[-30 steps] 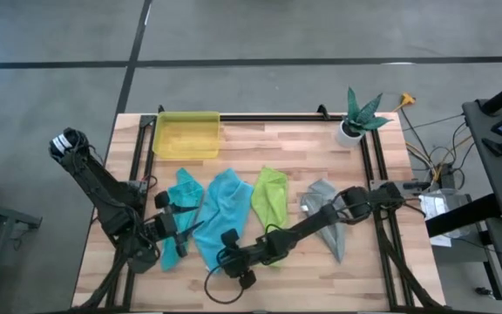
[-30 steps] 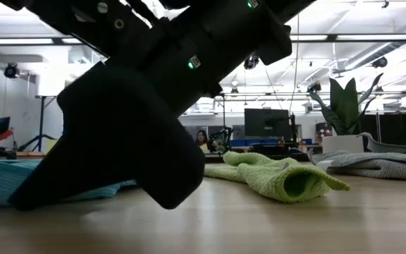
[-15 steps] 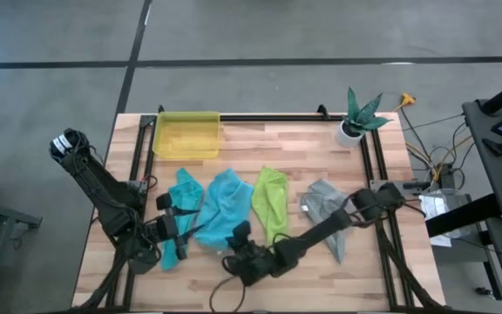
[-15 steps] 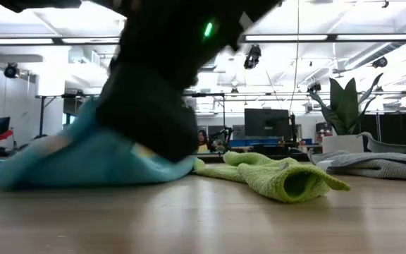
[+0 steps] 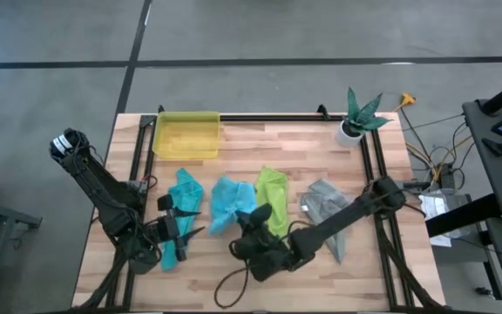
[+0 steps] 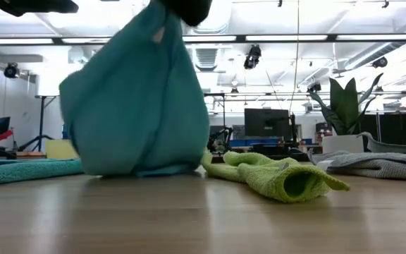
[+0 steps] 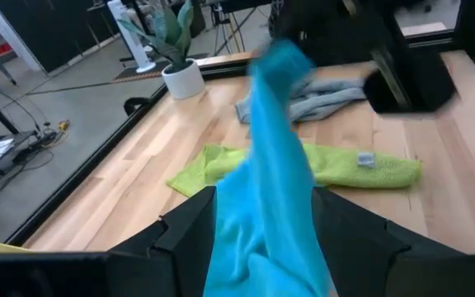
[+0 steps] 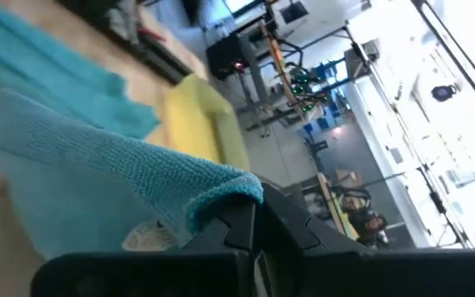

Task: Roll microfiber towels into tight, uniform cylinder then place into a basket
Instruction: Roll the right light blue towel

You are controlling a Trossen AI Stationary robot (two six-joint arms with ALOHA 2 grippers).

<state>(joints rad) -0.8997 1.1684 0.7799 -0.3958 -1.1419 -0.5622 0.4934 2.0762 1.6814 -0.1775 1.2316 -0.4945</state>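
Bare wood lies open along the table's (image 5: 260, 144) far half. Nearer, four towels (image 5: 271, 196) crowd the middle. The basket (image 5: 186, 135) and plant pot (image 5: 350, 131) block the far corners.

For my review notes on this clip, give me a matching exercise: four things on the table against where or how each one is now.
Things:
1 light blue towel
2 teal towel
3 basket
4 grey towel

States:
A empty, at the table's far edge
B lifted by the right gripper
C flat beside the lime green towel, untouched
D under the left gripper

Pairs: 1-B, 2-D, 3-A, 4-C
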